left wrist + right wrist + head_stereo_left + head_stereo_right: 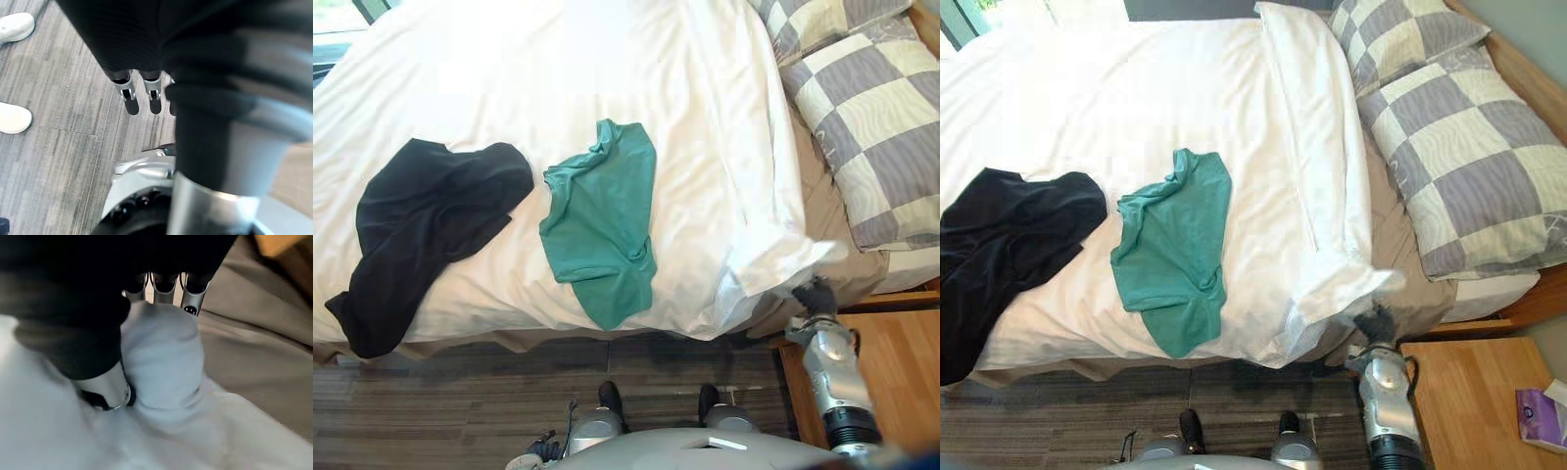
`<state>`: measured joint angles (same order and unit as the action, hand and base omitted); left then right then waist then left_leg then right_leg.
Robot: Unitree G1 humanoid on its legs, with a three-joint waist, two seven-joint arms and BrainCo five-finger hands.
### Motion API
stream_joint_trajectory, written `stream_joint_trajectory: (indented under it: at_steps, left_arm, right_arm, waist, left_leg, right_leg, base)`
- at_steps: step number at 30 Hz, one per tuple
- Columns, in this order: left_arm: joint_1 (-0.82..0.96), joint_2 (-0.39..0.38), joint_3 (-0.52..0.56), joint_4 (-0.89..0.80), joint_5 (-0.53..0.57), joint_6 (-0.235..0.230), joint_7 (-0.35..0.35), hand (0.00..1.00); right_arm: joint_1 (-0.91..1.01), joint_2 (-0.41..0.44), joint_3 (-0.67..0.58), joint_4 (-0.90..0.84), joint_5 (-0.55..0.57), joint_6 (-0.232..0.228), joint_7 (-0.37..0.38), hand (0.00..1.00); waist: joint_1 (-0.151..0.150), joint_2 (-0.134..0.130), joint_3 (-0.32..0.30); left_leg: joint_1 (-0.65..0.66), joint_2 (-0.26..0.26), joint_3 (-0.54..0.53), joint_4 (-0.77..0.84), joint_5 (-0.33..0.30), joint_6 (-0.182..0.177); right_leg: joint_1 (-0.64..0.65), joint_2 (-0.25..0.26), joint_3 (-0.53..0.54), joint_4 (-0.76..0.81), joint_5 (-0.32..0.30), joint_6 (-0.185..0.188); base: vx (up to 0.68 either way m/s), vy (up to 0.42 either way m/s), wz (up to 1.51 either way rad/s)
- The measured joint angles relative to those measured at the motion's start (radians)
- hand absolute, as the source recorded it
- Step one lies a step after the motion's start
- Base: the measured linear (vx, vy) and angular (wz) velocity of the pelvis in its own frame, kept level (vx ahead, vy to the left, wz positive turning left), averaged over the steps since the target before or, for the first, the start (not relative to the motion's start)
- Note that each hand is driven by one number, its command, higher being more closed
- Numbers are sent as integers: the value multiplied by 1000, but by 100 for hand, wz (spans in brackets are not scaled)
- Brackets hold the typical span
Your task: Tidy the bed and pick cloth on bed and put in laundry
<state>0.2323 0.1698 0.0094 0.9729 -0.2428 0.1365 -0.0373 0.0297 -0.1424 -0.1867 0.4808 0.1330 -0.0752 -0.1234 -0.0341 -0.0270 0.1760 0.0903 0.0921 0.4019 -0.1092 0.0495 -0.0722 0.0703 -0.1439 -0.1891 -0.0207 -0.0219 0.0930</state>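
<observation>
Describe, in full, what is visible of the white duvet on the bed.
The duvet is white, soft-looking cloth, lightly creased. It is spread over most of the bed and hangs over the near edge. Its edge toward the pillows looks folded over, and a tan sheet lies bare beside it. A green cloth and a black cloth lie crumpled on it, side by side. The right hand has fingers and thumb curled round its near corner, bunching it.

Matt white cloth duvet (607, 88), smooth wooden nightstand (1469, 397)
</observation>
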Motion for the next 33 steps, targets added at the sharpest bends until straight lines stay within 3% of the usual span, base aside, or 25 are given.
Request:
stream_joint_trajectory:
  at_steps: [5, 8, 11, 16, 22, 25, 26, 27, 33]
  left_arm:
    - [-4, 7, 2, 43, 9, 4, -12, 0]
    - [-3, 13, 15, 44, 28, 6, -30, 0]
    - [-1, 19, 22, 44, 29, 6, -43, 0]
    - [16, 19, 53, 33, 37, 11, -74, 0]
    - [63, 19, 75, 24, 36, 14, -75, 0]
    - [76, 19, 90, 23, 35, 14, -75, 0]
    - [76, 20, 90, 23, 35, 14, -74, 0]
    - [76, 20, 90, 23, 35, 14, -74, 0]
    - [87, 23, 88, 24, 36, 13, -75, 0]
  right_arm:
    - [-6, -2, -80, 200, 0, -31, -26, 0]
    - [-14, -1, -88, 248, 1, -31, -80, 0]
    - [-30, 3, -180, 247, 13, -13, -115, 0]
    - [12, -60, -377, 160, 13, 76, -201, 0]
    - [28, -195, -525, -58, -1, 110, -260, 0]
    - [30, -227, -533, -163, 0, 122, -249, 0]
    - [28, -227, -524, -207, 19, 121, -223, 100]
    - [26, -227, -515, -229, 43, 121, -198, 100]
    - [-24, -227, -341, -357, 341, 125, 114, 100]
  waist:
    - [-1, -12, -36]
    - [-1, -12, -36]
    - [-1, -12, -36]
    - [-7, -20, -32]
    - [-43, -47, -51]
    - [-48, -64, -72]
    - [-48, -69, -75]
    - [-50, -70, -76]
    - [-56, -72, -87]
  left_leg:
    - [29, -3, 31, 0, -9, -5]
    - [41, -3, 50, 0, -9, -6]
    - [40, -3, 58, 0, -9, -6]
    - [48, 0, 76, 0, -20, -9]
    - [49, -21, 87, -1, -33, -3]
    - [49, -33, 93, -1, -38, 5]
    - [48, -38, 100, -1, -41, 10]
    - [47, -41, 101, -1, -43, 12]
    - [50, -71, 97, 0, -53, 35]
  right_leg:
    - [31, 4, 11, -12, -2, 0]
    - [46, 5, 10, -12, -2, 1]
    - [44, 5, 11, -9, -2, 1]
    - [36, 2, 28, 7, -2, 1]
    - [3, -24, 55, 39, -44, 26]
    - [1, -34, 65, 39, -47, 30]
    - [-2, -39, 69, 38, -46, 31]
    - [-3, -42, 69, 38, -46, 32]
    - [3, -69, 72, 39, -24, 52]
  base:
    - [134, -21, -9]
    - [62, -14, 4]
    - [0, 0, 0]
    - [-44, 7, -8]
    - [-86, 35, -14]
    - [-28, 68, -3]
    - [11, 63, -5]
    - [26, 62, -5]
    - [81, 46, -1]
